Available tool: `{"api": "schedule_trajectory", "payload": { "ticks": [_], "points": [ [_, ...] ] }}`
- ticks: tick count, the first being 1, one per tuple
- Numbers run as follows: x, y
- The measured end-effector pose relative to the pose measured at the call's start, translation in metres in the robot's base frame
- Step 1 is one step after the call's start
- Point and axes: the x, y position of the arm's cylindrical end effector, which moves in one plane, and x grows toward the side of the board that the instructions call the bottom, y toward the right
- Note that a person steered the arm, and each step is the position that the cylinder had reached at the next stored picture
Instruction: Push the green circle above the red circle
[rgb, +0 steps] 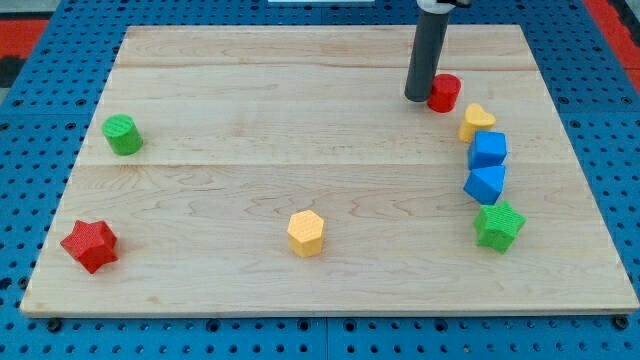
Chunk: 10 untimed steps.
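Green and cylindrical, the small plastic circle block (123, 134) is seen near the wooden board's (250, 80) left edge, well apart from the red plastic circle block (445, 92) at the view's upper right. My tip (417, 98) is bare, grasping nothing, just left of the red circle. The green block is judged light and rigid, likely to slide easily; it should be pushed from its left side, centred.

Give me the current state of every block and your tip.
My tip: down, touching red circle's left side.
Red circle: upright, top right.
Green circle: far left, untouched.
Yellow heart, two blue blocks, green star: right-side column.
Red star, yellow hexagon: isolated.
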Motion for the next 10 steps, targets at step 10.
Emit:
{"api": "schedule_trajectory", "payload": {
  "ticks": [10],
  "points": [
    [0.149,-0.407]
  ]
}}
